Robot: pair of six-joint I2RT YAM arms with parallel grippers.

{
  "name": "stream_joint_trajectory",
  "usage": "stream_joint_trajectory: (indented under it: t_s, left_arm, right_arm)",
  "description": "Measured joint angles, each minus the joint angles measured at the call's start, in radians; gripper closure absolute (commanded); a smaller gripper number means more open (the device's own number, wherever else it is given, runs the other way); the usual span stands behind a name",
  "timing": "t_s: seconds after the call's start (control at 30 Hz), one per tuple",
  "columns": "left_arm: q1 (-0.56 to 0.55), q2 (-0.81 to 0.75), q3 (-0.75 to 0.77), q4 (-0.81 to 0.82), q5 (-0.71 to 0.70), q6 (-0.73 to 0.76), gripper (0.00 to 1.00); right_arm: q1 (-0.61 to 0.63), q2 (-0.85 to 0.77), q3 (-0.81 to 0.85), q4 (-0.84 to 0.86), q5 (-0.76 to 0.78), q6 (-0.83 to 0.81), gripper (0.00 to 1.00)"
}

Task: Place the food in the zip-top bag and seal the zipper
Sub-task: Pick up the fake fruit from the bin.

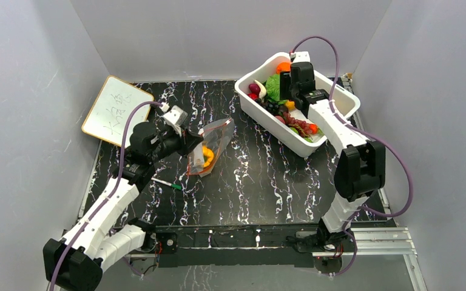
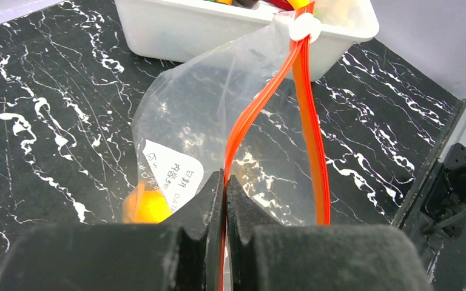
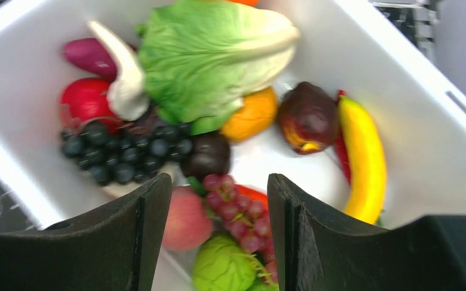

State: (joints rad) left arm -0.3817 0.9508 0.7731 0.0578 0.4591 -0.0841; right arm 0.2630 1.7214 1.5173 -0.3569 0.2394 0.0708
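Zip-top bag [image 1: 213, 142] left of the worktop's [image 1: 249, 188] middle, held at its near end by the left gripper [image 2: 225, 182], jaws pressed fully together on the zipper [image 2: 311, 121], two red-orange strips running away from the fingers to a white slider [image 2: 304, 27]. Inside the bag, one orange piece [image 2: 147, 206] beside a white label [image 2: 173, 173]. Farther off, at the far right corner, white tub [image 1: 273, 124] heaped with food [image 3: 212, 66]; above it the right gripper [image 3: 218, 224], jaws roughly half apart, gripping nothing.
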Motion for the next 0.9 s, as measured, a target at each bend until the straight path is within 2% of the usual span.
stream_joint_trajectory:
  t_s: [0.27, 0.57, 0.9]
  left_arm:
    - [0.0, -0.032, -0.036, -0.006, 0.006, -0.006, 1.0]
    - [-0.002, -0.043, -0.058, 0.002, 0.031, -0.021, 1.0]
    - [-0.01, -0.045, -0.058, 0.002, 0.031, -0.02, 1.0]
  right_arm:
    - [-0.076, 0.14, -0.003, 0.045, 0.13, -0.025, 0.36]
    - [-0.162, 0.275, 0.019, 0.051, 0.126, -0.025, 0.23]
    - [-0.185, 0.373, 0.111, 0.095, 0.099, -0.024, 0.19]
